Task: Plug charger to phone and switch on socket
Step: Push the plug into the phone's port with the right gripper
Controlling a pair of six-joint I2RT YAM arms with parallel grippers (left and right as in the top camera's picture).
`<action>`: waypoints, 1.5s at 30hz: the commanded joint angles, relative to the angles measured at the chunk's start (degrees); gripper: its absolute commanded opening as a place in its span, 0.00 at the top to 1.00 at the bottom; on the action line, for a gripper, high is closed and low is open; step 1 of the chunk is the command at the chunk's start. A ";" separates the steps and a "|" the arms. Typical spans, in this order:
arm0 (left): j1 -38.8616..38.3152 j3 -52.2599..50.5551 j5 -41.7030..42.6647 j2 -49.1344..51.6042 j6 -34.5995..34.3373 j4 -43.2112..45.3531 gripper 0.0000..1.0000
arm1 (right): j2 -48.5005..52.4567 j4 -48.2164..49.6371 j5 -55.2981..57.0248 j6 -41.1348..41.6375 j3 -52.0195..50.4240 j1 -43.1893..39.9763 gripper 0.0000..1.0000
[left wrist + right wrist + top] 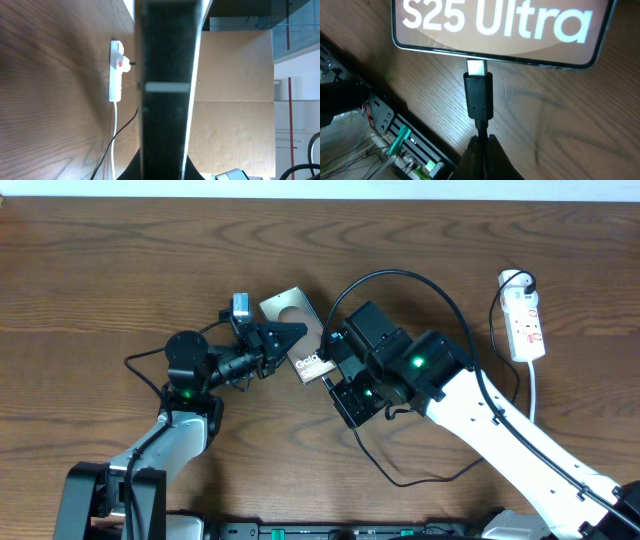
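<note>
The phone (292, 311) is lifted and tilted near the table's middle, with my left gripper (293, 335) shut on its side. In the left wrist view the phone (165, 90) shows edge-on as a dark slab between my fingers. My right gripper (482, 142) is shut on the charger cable just behind its black connector (479, 95). The connector's metal tip (476, 66) meets the phone's edge (495, 55) below the "S25 Ultra" lettering, and part of the metal still shows. The charger cable (430, 280) arcs back to a white plug in the socket (525, 320) at the far right.
The socket's thick white cord (533, 385) runs toward the front edge. A loop of black cable (420, 475) lies by the right arm. A black rail with electronics (395, 135) lines the table's front. A cardboard panel (235, 100) stands beyond the table.
</note>
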 commanded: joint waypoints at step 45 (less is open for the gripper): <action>0.11 1.29 4.09 -0.52 5.90 0.98 0.93 | 0.48 10.60 1.81 1.70 -0.37 0.55 0.99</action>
